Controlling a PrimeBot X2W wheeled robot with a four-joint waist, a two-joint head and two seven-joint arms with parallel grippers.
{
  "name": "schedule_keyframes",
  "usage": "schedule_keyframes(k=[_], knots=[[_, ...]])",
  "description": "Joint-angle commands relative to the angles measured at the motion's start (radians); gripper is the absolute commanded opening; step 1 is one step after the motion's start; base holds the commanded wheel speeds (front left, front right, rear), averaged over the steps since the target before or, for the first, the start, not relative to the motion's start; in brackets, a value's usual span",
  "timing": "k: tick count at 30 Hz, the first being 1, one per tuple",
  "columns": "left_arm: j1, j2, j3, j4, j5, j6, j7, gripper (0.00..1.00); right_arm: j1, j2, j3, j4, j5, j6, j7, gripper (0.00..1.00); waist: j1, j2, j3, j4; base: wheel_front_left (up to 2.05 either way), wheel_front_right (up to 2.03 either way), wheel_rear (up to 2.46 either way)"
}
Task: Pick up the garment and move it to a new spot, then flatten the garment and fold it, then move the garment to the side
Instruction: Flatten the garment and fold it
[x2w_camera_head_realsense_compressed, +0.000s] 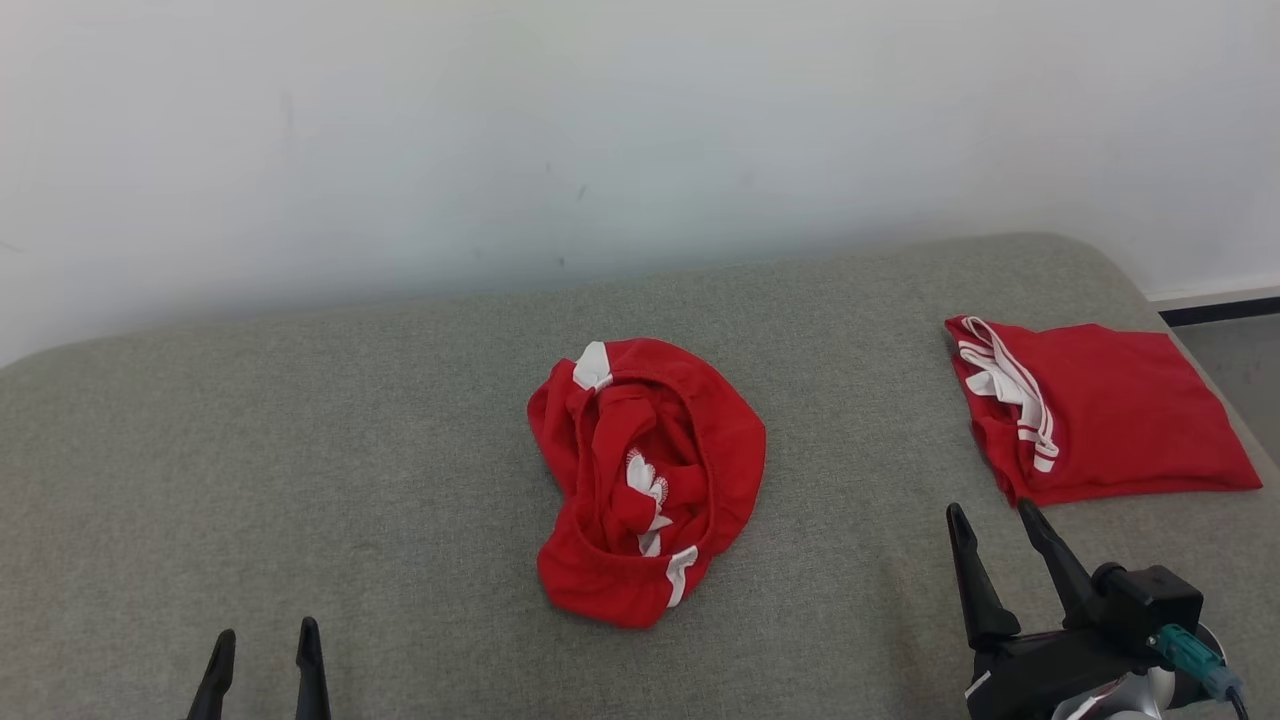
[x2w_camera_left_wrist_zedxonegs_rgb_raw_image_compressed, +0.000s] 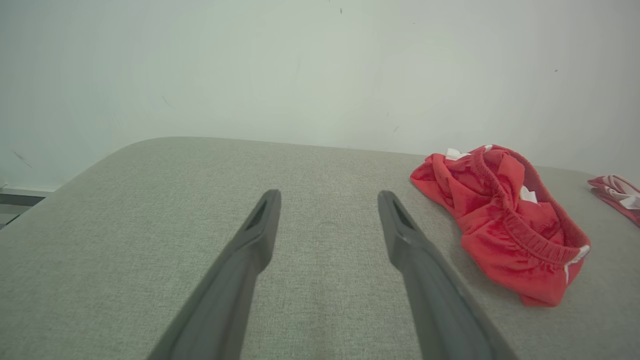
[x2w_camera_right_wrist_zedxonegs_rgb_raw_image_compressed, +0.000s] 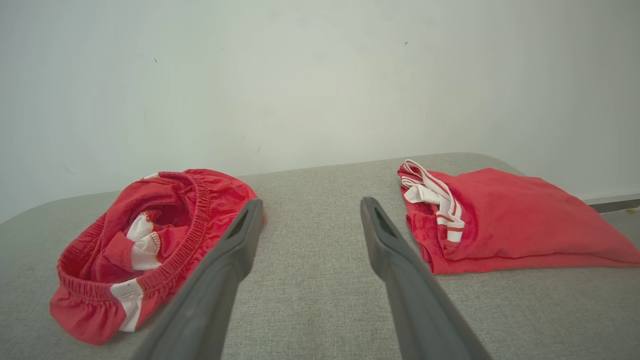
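A crumpled red garment with white patches and an elastic waistband lies bunched in the middle of the grey cushioned surface. It appears at the right in the left wrist view and at the left in the right wrist view. My left gripper is open at the lower left, well short of the garment, holding nothing. My right gripper is open at the lower right, between the crumpled garment and a folded one, holding nothing. Both stand apart from the cloth.
A second red garment with white trim lies folded at the right end of the surface, also at the right in the right wrist view. A white wall rises behind. The surface's right edge drops to the floor.
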Motion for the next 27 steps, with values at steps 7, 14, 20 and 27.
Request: schedule_keyframes(k=[7, 14, 20, 27], knots=[[-0.012, -0.006, -0.002, 0.004, 0.024, -0.017, -0.002, 1.0, -0.01, 0.004, 0.007, 0.002, -0.007, -0.003, -0.003, 1.0, 0.0001, 0.0, 0.002, -0.001, 0.0, 0.0, 0.0], [-0.073, -0.001, -0.084, 0.031, 0.048, -0.054, -0.002, 1.0, -0.019, 0.007, 0.023, -0.002, -0.004, -0.002, 0.001, 1.0, 0.0001, 0.0, 0.009, -0.02, 0.0, 0.0, 0.0], [-0.215, 0.019, -0.22, 0.116, 0.009, -0.076, 0.049, 1.0, -0.033, 0.007, 0.037, -0.005, 0.002, -0.003, 0.005, 1.0, 0.0001, 0.0, 0.029, -0.068, 0.0, 0.0, 0.0], [-0.388, 0.041, -0.449, 0.219, -0.106, -0.077, 0.201, 1.0, -0.049, 0.012, 0.057, -0.007, 0.001, -0.003, 0.008, 1.0, 0.0001, 0.0, 0.064, -0.148, 0.0, 0.0, 0.0]])
